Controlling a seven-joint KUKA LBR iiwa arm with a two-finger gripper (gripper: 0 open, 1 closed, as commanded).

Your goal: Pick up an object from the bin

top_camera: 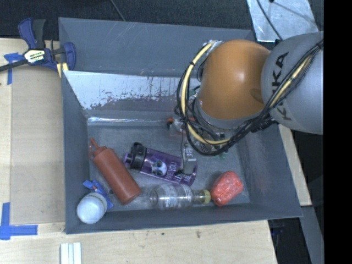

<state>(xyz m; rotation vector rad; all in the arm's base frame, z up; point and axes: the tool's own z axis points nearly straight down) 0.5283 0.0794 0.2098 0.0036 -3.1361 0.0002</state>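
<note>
My gripper pokes out from under the wrist's orange cover, low in the middle of the bin. It hangs just above the right end of a purple bottle with a black cap, which lies on its side. A clear plastic bottle lies along the front wall, right below the purple one. To the gripper's lower right rests a red lumpy object. I see nothing held in the gripper.
A reddish-brown squeeze bottle lies slantwise at the left. In the front left corner sits a white round object with blue parts. The arm, with its orange cover and cables, hangs over the bin's right half.
</note>
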